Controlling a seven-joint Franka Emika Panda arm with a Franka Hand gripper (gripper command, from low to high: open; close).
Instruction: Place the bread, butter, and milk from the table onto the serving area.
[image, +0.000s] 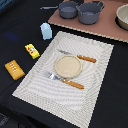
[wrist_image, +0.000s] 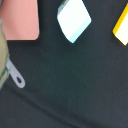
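The orange-brown bread (image: 14, 69) lies on the black table (image: 17, 25), off the exterior view's left side of the serving area. The bright-yellow butter (image: 32, 50) lies between the bread and the pale-blue milk carton (image: 46, 31), which stands upright by the mat's far left corner. The serving area (image: 65, 97) is a striped beige mat with a round tan plate (image: 68, 65) and orange-handled cutlery (image: 80, 58). The wrist view looks down on the milk (wrist_image: 74, 19) and one end of the butter (wrist_image: 121, 26) on the table (wrist_image: 70, 85). No gripper shows in either view.
A pinkish-brown board (image: 107, 27) at the back carries two grey pots (image: 68, 8) (image: 90, 12). A pale bowl (image: 123, 16) sits at the exterior view's far right. The wrist view shows a board corner (wrist_image: 20, 20) and a grey handle (wrist_image: 16, 76).
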